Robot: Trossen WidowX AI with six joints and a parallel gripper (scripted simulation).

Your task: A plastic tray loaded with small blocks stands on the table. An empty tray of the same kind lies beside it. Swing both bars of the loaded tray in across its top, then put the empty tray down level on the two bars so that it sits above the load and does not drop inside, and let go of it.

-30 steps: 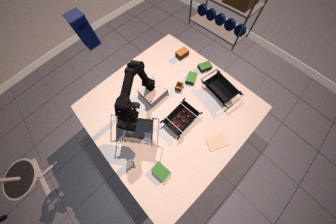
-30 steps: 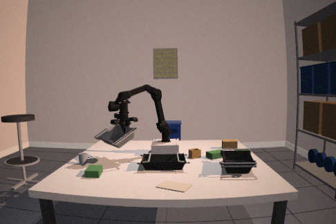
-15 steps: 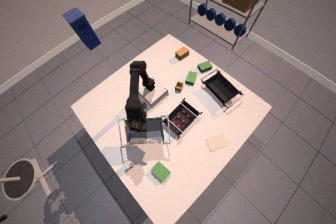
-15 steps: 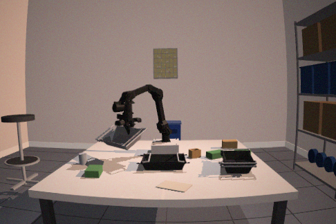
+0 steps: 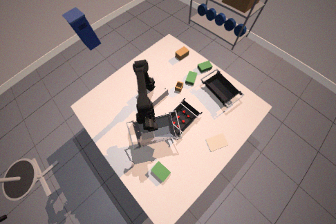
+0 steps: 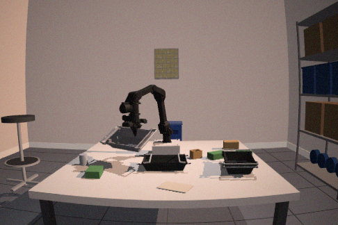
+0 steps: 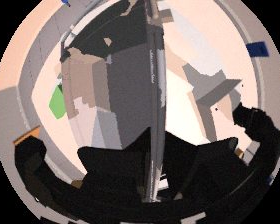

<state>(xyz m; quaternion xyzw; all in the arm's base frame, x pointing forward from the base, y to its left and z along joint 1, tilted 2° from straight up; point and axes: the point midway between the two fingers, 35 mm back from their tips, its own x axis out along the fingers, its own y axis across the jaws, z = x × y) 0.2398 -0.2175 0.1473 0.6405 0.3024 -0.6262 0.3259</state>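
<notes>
The loaded tray is black, holds small red blocks and stands near the middle of the table. My gripper is shut on the rim of the empty tray. The empty tray hangs tilted in the air, above table level, just left of the loaded tray; in the top view its right end overlaps the loaded tray's near end. Its wire bar shows at that end. I cannot tell how the loaded tray's bars lie.
Another empty black tray stands at the right. Green blocks, orange boxes, a beige pad, a white block and a cup lie around.
</notes>
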